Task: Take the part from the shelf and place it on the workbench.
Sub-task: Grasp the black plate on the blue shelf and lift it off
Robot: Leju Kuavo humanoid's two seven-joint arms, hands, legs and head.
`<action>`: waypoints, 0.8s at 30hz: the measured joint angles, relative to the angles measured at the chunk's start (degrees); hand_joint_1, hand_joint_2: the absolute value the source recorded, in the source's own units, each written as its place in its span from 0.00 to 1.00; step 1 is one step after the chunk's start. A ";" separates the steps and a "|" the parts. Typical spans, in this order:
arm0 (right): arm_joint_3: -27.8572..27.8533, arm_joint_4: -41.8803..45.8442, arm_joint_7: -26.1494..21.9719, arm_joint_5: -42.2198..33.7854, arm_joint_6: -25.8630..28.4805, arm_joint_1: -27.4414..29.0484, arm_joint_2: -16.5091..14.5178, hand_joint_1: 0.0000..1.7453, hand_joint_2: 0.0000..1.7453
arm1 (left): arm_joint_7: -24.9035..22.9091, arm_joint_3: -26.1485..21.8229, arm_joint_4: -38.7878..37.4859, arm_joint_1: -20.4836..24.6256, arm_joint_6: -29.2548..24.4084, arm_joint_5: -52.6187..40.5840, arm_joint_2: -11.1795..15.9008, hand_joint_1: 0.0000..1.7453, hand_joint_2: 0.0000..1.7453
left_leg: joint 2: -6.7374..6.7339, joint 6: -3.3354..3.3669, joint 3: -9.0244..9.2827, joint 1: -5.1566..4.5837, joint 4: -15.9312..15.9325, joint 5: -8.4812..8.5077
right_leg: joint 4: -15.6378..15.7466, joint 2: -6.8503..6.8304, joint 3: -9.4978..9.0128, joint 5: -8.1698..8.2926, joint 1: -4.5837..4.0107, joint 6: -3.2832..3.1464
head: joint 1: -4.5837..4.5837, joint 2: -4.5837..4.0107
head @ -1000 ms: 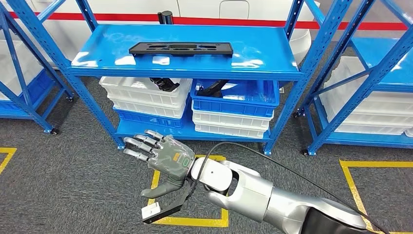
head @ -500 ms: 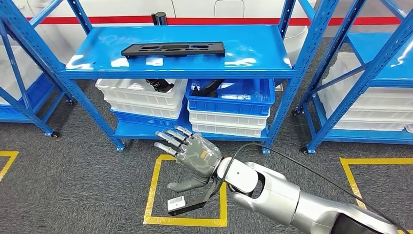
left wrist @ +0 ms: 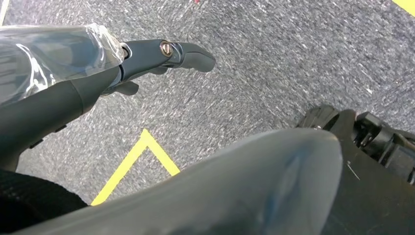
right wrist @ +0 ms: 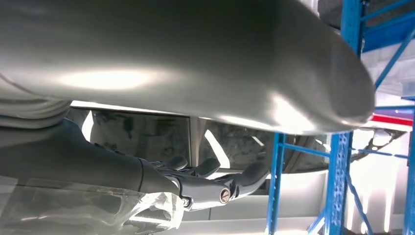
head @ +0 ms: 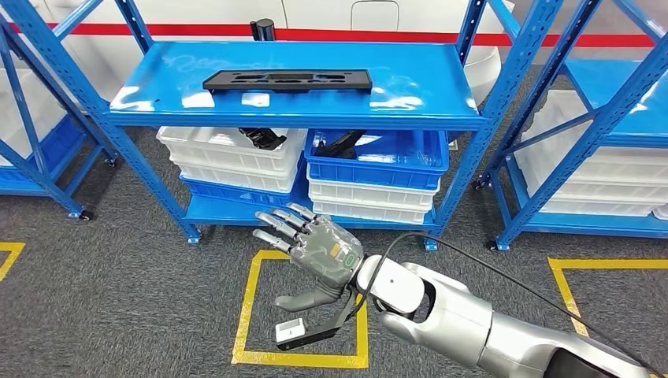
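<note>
On the top level of the blue shelf [head: 425,94], at the far side of the scene, you have the part [head: 287,79]: a long flat black plate lying lengthwise, near the shelf's centre. It sits well apart from the right hand [head: 315,252], farther off and higher, with nothing touching it. Your right hand hangs over the grey carpet near the yellow floor square [head: 303,358], arm reaching in from the near right, palm turned toward the floor. Its fingers [head: 276,228] are spread and straight, pointing far-left toward the lower bins, thumb angled to the near side; they hold nothing. Left wrist view: left hand [left wrist: 147,56] over the carpet; its fingers are open.
</note>
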State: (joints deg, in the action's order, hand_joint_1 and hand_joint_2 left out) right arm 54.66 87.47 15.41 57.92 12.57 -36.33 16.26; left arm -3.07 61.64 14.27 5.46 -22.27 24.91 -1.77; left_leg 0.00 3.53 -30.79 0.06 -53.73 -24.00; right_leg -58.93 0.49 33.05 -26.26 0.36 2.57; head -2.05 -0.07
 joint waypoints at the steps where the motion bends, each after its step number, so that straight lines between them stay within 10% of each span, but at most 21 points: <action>1: -0.15 0.05 0.00 -0.04 0.02 -0.01 0.07 0.00 0.00 | 0.01 0.01 0.00 -0.01 0.00 0.01 -0.02 0.00 0.00 | 0.00 0.09 0.28 0.09 0.08 0.02 | -2.82 -0.02 1.41 -1.66 0.06 0.19 | -0.02 0.00; 5: -0.30 0.11 -1.01 -0.61 0.34 0.29 0.15 0.00 0.00 | 0.66 -0.05 -0.02 -0.21 -0.24 1.00 -0.07 0.00 0.00 | 0.12 0.19 0.70 0.08 0.03 -0.49 | -13.60 -0.05 7.95 -5.50 0.21 0.68 | -0.04 0.00; 9: 0.06 -1.11 -3.94 -1.18 1.01 -0.89 -1.66 0.00 0.00 | 2.01 -0.46 -0.19 -0.76 -0.20 3.32 0.04 0.00 0.00 | 0.36 -0.76 2.18 0.19 -0.10 -1.73 | -0.01 -0.12 2.43 1.58 0.39 0.57 | 0.00 0.00; 14: 1.27 -3.64 -5.02 -0.93 1.53 -2.43 -5.39 0.00 0.00 | 0.91 -0.57 -0.33 -0.75 1.05 3.20 0.50 0.00 0.00 | 0.33 -2.22 2.19 0.14 -1.47 -2.72 | 3.18 -0.35 0.37 1.84 0.16 -1.66 | 0.12 0.00; 19: 2.04 -5.55 -5.08 -1.03 2.23 -3.52 -7.64 0.00 0.00 | 0.62 -0.57 -0.37 -0.60 0.66 3.03 0.88 0.00 0.00 | 0.30 -3.43 -7.68 0.47 -17.28 -7.59 | 3.25 -0.37 -1.08 0.69 0.10 -2.58 | 0.44 0.00; 21: 2.41 -6.27 -5.17 -1.08 2.30 -3.50 -8.07 0.00 0.00 | 1.00 -0.57 -0.37 -0.61 0.16 3.03 1.06 0.00 0.00 | 0.30 -3.24 -9.62 0.41 -17.51 -6.17 | 3.25 -0.27 -1.87 0.01 -0.04 -2.55 | 0.44 0.00; 24: 2.61 -7.03 -5.43 -1.22 2.39 -3.67 -8.78 0.00 0.00 | 1.55 -0.56 -0.37 -0.59 -0.09 3.02 1.28 0.00 0.00 | 0.29 -2.12 -5.78 -0.01 -5.67 0.89 | 3.35 -0.13 -3.56 -1.16 -0.12 -2.27 | 0.45 0.00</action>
State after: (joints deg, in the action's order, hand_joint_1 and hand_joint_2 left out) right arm 57.27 80.44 9.98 56.70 14.96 -40.00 7.48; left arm -1.52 61.08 13.90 4.86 -22.37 27.92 -0.49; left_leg 0.28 1.42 -36.57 0.05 -59.40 -23.11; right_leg -55.58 0.36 29.49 -27.42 0.24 0.30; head -1.60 -0.07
